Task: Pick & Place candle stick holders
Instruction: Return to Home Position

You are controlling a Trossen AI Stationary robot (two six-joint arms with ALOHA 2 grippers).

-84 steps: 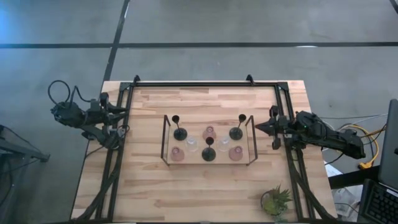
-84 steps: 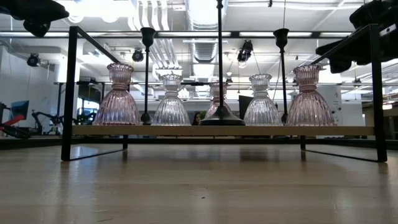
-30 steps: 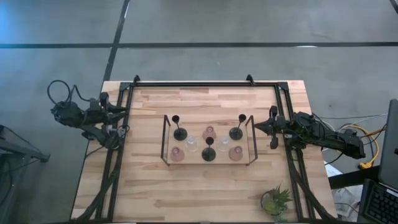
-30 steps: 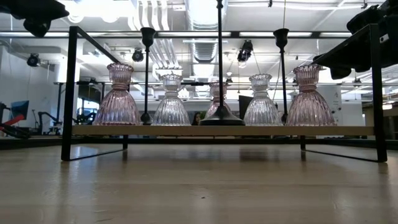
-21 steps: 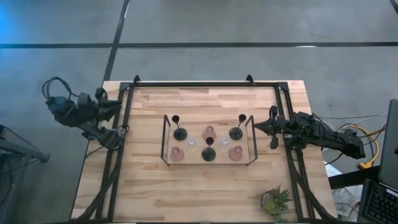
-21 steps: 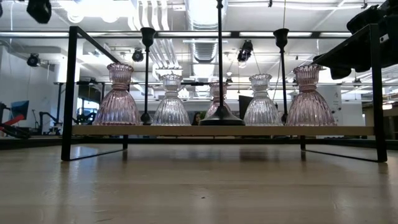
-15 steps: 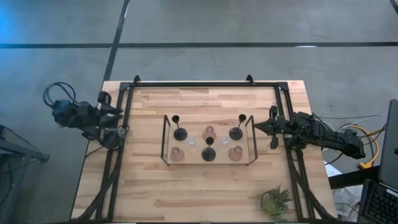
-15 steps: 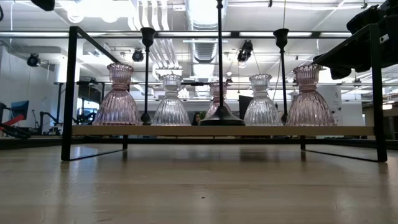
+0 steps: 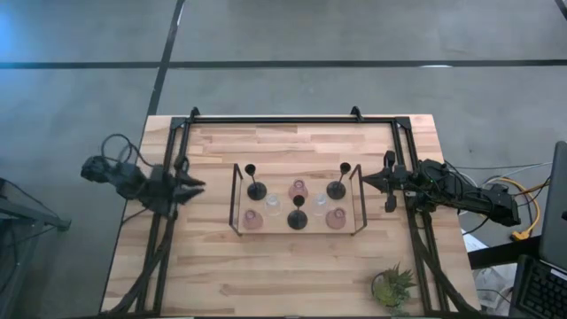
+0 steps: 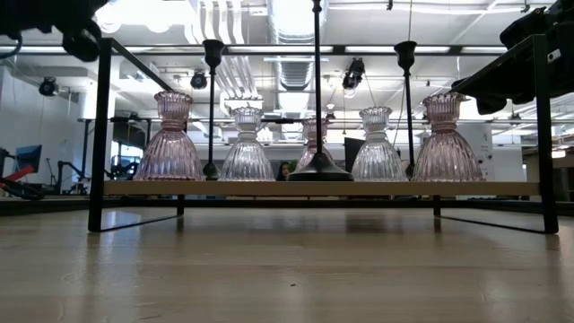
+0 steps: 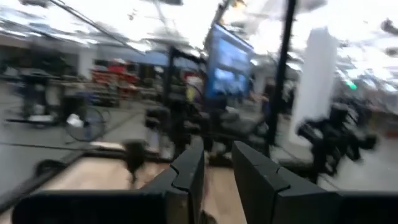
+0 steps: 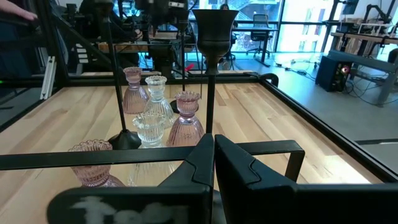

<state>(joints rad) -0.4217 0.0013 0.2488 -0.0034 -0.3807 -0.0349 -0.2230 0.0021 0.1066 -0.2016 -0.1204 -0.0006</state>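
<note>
Wood makes up the worktop (image 9: pixel 292 266). A shelf (image 9: pixel 234 199) with a black frame and a wooden board stands in the middle of it. All the candle stick holders (image 10: pixel 247 148) stand on that board. There are three black holders (image 9: pixel 257 189) with thin stems, three pink glass holders (image 9: pixel 253 219) and two clear glass holders (image 9: pixel 274 206). They stand close together but do not touch.

The left tool (image 9: pixel 197 187) hangs over the left side of the worktop. It points at the shelf, near it but apart. Its wrist picture is smeared, but the two fingers (image 11: pixel 186 171) seem a little way apart, with nothing between them.

The right tool (image 9: pixel 365 180) hangs over the right side, with its tip just beside the shelf's right end. Its fingers (image 12: pixel 193 162) are pressed together and hold nothing.

A small green plant (image 9: pixel 392 285) in a pot stands at a corner of the worktop on the right arm's side, well apart from the shelf.
</note>
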